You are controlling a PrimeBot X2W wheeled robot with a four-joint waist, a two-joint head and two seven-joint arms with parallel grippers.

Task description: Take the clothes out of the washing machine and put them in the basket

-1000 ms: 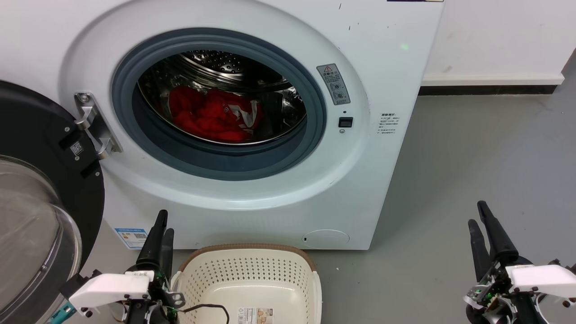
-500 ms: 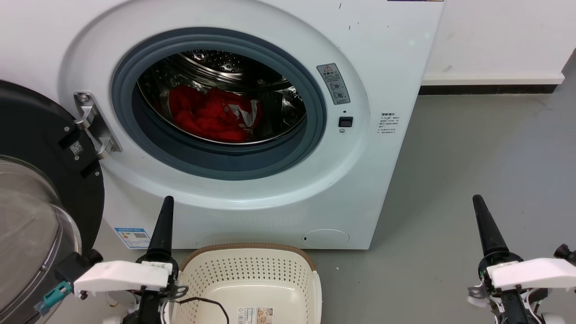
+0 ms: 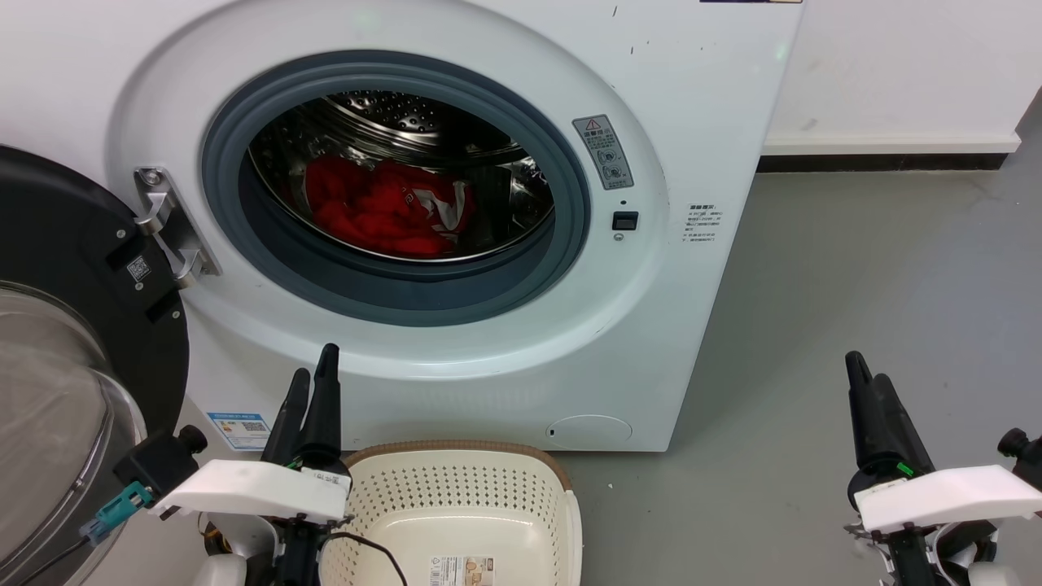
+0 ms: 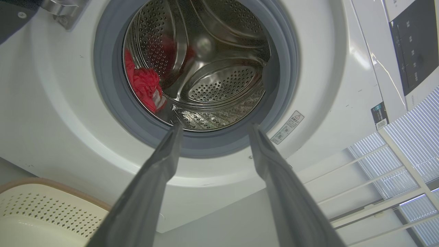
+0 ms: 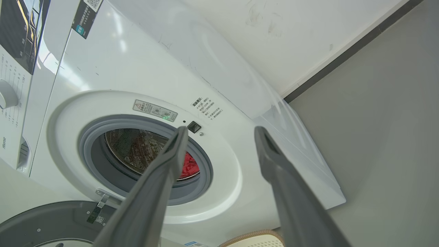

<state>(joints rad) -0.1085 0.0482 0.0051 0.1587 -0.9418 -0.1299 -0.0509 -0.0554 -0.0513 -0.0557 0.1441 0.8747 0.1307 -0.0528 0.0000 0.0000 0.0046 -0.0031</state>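
Red clothes (image 3: 383, 207) lie bunched at the bottom of the steel drum of the white washing machine (image 3: 667, 122), whose door stands open. The cream basket (image 3: 456, 448) sits on the floor right in front of the machine, with nothing in the part I can see. My left gripper (image 3: 314, 362) is open, low beside the basket's left rim and pointing up at the machine front. In the left wrist view its fingers point at the drum's lower rim, with the clothes (image 4: 144, 84) left of the gap between them. My right gripper (image 3: 864, 368) is open over bare floor to the machine's right.
The black-framed glass door (image 3: 65, 268) hangs open at the left, close to my left arm. Grey floor (image 3: 855, 268) stretches to the right of the machine up to a white wall with a dark skirting strip (image 3: 879, 161).
My left gripper has risen and shifted right, toward the basket's left rim. The right gripper has edged up and left. Both wrists have rolled, and the clothes and basket have not moved.
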